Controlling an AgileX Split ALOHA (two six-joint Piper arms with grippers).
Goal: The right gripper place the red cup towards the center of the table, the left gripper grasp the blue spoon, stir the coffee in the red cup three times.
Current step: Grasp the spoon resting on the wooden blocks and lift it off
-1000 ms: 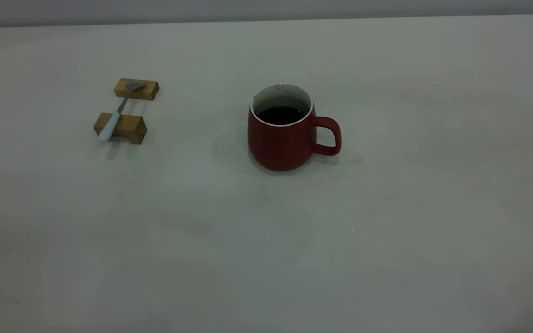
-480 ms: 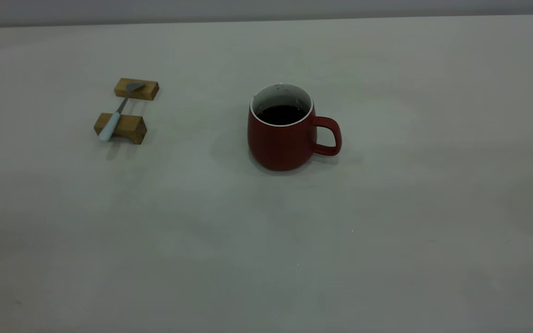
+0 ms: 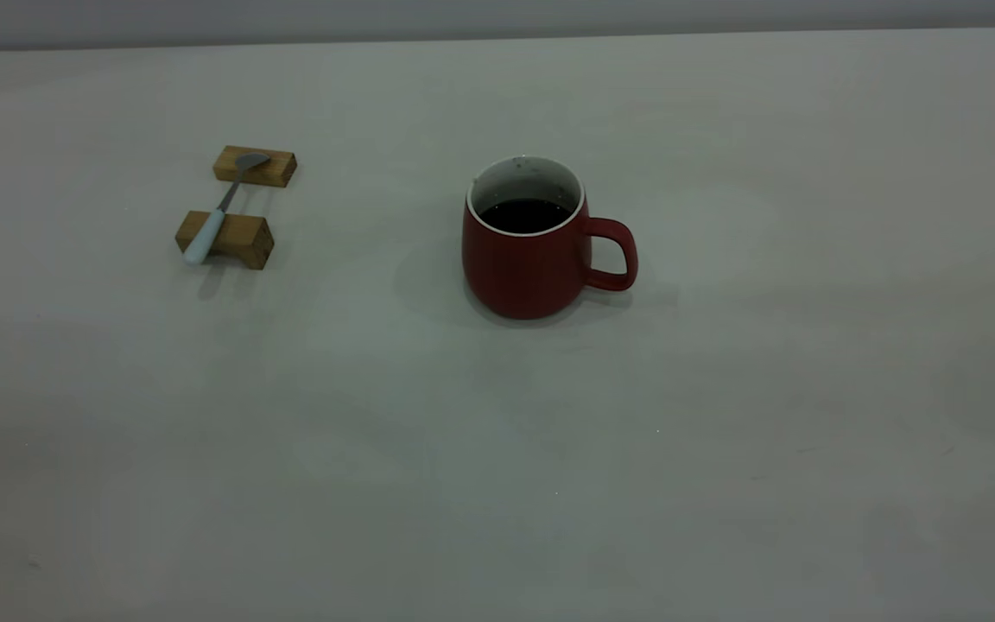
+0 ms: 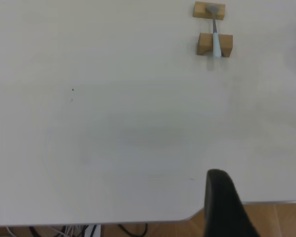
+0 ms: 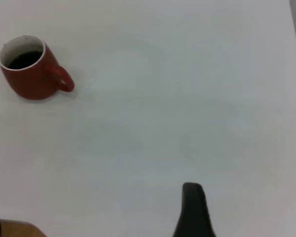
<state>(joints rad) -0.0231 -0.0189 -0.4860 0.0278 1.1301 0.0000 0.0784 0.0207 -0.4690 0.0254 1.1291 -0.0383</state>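
The left gripper (image 4: 256,207) hung over the table's near edge, holding nothing; one dark finger (image 4: 222,202) showed and a sliver of the other at the frame edge, so the jaws stood apart. The right gripper (image 5: 195,212) also hovered near an edge, well apart from the cup (image 5: 32,69); only one finger showed, but it was open. The cup (image 3: 532,242) stood upright near the table's (image 3: 722,432) middle, handle towards the right edge, coffee (image 3: 525,215) inside. The spoon (image 3: 221,207) lay across two wooden blocks (image 3: 238,238) near the left edge.
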